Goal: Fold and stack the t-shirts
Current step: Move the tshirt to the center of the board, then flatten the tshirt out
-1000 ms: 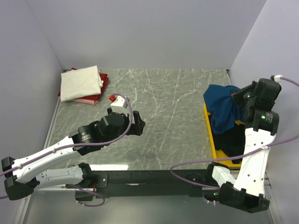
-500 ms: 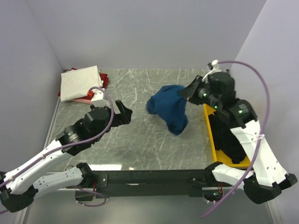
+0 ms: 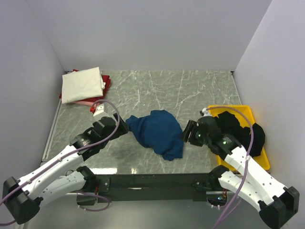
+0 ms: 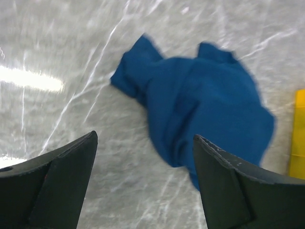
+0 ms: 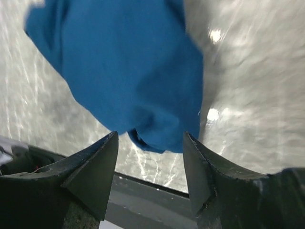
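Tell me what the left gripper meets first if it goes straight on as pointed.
Most likely the crumpled dark blue cotton t-shirt, lying directly ahead of the open left gripper on the grey marbled table; the exact depth is hard to judge.

From above, the left gripper (image 3: 125,126) met the edge of the dark blue t-shirt (image 3: 156,133), and I could not make out its fingertips there. The shirt lay bunched, its folds hiding which face was up. The cream t-shirt (image 3: 82,84) covered nearly all of the red t-shirt (image 3: 106,85); only an edge showed. The black t-shirts (image 3: 233,119) were one dark heap in the yellow tray (image 3: 248,109), partly behind the right arm (image 3: 238,160); how many, I could not tell. The right wrist view was smeared, with the blue cloth cut off at its top edge. In the left wrist view the tray was a sliver at the right edge.
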You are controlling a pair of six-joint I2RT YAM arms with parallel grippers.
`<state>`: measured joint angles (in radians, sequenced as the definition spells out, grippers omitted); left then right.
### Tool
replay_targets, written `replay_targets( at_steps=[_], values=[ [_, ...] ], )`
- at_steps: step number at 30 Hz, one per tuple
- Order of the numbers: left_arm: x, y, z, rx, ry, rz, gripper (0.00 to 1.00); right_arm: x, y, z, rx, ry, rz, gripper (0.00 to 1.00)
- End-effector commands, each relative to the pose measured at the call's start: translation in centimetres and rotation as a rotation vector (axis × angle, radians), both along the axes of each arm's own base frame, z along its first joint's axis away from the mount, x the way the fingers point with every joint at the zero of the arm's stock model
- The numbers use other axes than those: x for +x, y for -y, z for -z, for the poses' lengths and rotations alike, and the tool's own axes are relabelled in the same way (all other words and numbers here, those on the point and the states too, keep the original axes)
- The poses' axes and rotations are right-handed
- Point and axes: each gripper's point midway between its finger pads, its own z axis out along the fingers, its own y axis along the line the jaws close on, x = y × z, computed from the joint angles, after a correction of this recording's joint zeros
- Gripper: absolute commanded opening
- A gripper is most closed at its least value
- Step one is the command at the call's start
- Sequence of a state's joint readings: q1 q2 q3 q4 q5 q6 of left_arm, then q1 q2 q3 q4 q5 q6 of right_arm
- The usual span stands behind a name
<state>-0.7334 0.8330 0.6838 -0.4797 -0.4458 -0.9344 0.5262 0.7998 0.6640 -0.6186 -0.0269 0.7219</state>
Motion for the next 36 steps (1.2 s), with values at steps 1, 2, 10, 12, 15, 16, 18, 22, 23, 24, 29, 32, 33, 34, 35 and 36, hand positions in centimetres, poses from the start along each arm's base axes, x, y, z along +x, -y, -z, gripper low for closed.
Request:
replay_targets(
  at_steps=[1,2,10,12,15,16,18,22,23,24,29,32,33,34,35,36],
  values=[
    [0.7,1.6,1.8,-0.119,-0.037,-0.003,0.85,-0.9,-1.8,2.3,0.08,-0.009,0.004,0.63],
    [1.3,2.0,2.5,-0.121,-0.041,-0.005,0.85,-1.2,-2.4,2.6,0.101,-0.009,-0.001,0.63],
    [3.9,2.8,6.5,-0.116,-0.082,-0.044,0.83,-2.9,-3.8,6.2,0.075,-0.053,-0.006,0.61],
    [4.5,3.3,7.6,-0.115,-0.094,-0.049,0.82,-2.8,-3.9,7.1,0.066,-0.06,0.002,0.61],
    [5.1,3.6,9.3,-0.091,-0.127,-0.056,0.8,-2.5,-3.9,8.0,0.045,-0.069,0.009,0.6],
    [5.9,4.1,8.8,-0.106,-0.1,-0.051,0.8,-2.4,-3.9,8.1,0.036,-0.066,0.012,0.6],
    [6.4,4.2,9.8,-0.081,-0.119,-0.06,0.79,-2.0,-3.8,8.4,0.015,-0.065,0.018,0.6],
    [8.4,4.8,9.6,-0.067,-0.093,-0.064,0.7,-1.0,-4.0,8.4,-0.02,-0.051,0.029,0.56],
    [8.7,4.8,9.5,-0.069,-0.088,-0.063,0.66,-0.9,-4.0,8.7,-0.032,-0.058,0.03,0.51],
    [9.2,5.0,9.2,-0.072,-0.083,-0.061,0.55,-0.7,-4.0,8.5,-0.038,-0.055,0.032,0.47],
    [10.3,5.0,7.8,-0.05,-0.059,-0.056,0.01,0.0,-3.8,7.9,-0.066,-0.04,0.042,0.1],
    [10.2,4.2,5.6,-0.037,-0.023,-0.066,0.01,0.7,-3.3,6.3,-0.101,-0.007,0.06,0.0],
    [9.8,3.7,5.4,-0.016,-0.03,-0.068,0.01,0.9,-3.1,5.7,-0.105,0.006,0.065,0.0],
    [9.7,3.1,3.7,-0.025,0.009,-0.083,0.01,1.4,-3.0,4.5,-0.111,0.032,0.072,0.0],
    [9.4,2.7,2.9,-0.026,0.022,-0.089,0.01,1.5,-2.3,3.7,-0.125,0.05,0.091,0.0],
    [9.0,2.2,2.3,-0.012,0.024,-0.091,0.01,2.0,-2.1,2.2,-0.116,0.079,0.107,0.0]
  ],
)
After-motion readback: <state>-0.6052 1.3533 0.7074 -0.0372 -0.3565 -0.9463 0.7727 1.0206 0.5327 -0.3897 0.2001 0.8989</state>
